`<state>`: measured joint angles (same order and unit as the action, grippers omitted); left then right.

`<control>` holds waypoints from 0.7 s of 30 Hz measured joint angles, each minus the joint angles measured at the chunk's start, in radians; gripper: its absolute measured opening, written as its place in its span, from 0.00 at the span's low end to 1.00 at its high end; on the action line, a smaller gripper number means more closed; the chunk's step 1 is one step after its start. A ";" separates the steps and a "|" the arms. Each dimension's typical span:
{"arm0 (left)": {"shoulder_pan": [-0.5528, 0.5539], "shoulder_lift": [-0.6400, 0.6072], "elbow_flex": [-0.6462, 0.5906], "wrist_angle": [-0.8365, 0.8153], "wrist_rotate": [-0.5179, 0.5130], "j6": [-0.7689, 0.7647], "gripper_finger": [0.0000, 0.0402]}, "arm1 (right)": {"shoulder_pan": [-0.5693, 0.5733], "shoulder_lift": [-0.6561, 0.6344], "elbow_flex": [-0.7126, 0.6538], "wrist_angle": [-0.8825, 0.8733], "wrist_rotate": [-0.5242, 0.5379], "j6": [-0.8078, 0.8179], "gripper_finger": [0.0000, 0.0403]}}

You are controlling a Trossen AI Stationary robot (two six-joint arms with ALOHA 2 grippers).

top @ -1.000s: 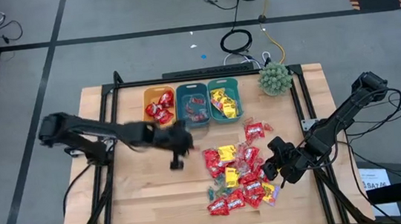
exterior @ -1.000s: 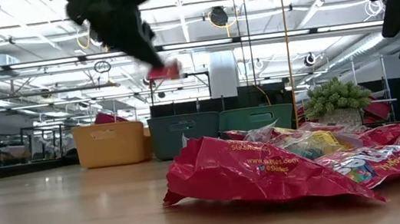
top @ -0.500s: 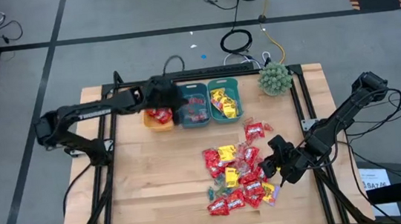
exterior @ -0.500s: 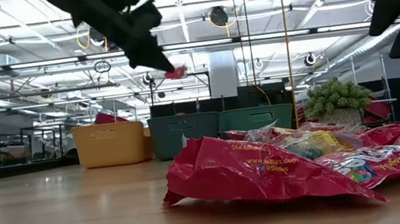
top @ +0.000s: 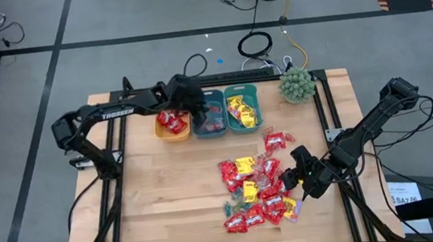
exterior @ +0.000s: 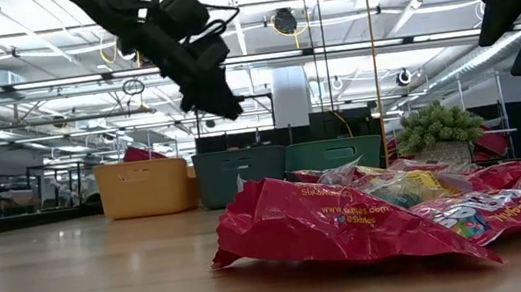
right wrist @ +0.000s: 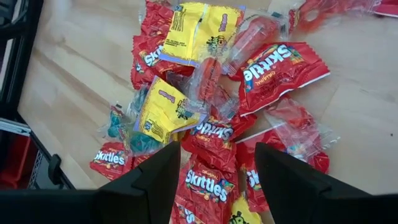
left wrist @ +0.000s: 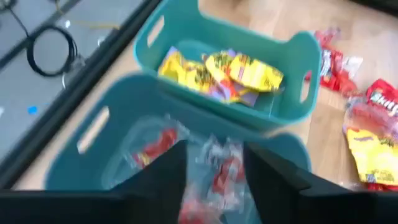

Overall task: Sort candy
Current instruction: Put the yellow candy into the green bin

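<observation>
The left gripper point(top: 194, 107) has moved from over the table to above the blue bin point(top: 209, 114) at the far side. It held a red candy before; now its fingers are apart and empty. The right gripper point(top: 303, 178) stays open over the candy pile point(top: 255, 185) on the right.

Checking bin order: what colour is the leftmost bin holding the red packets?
Orange bin, clearest in the high view.

the left wrist view is motion-blurred: the clear-wrapped pieces point(left wrist: 214, 163) in the dark teal bin point(left wrist: 81, 155) just beyond the left gripper point(left wrist: 214, 180) cannot be told apart
</observation>
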<state>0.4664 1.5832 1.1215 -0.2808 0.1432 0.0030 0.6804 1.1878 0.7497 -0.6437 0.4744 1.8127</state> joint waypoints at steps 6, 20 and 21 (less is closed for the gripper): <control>-0.005 0.001 0.059 -0.021 0.000 0.048 0.61 | 0.000 0.000 0.000 0.000 0.000 0.008 0.49; -0.064 0.001 0.080 -0.066 -0.077 0.066 0.70 | 0.000 0.000 0.000 0.001 0.000 0.002 0.49; -0.065 0.001 0.080 -0.066 -0.091 0.061 0.70 | 0.000 0.000 0.000 0.001 0.001 -0.005 0.49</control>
<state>0.4011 1.5841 1.2015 -0.3470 0.0517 0.0645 0.6804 1.1877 0.7497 -0.6426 0.4752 1.8072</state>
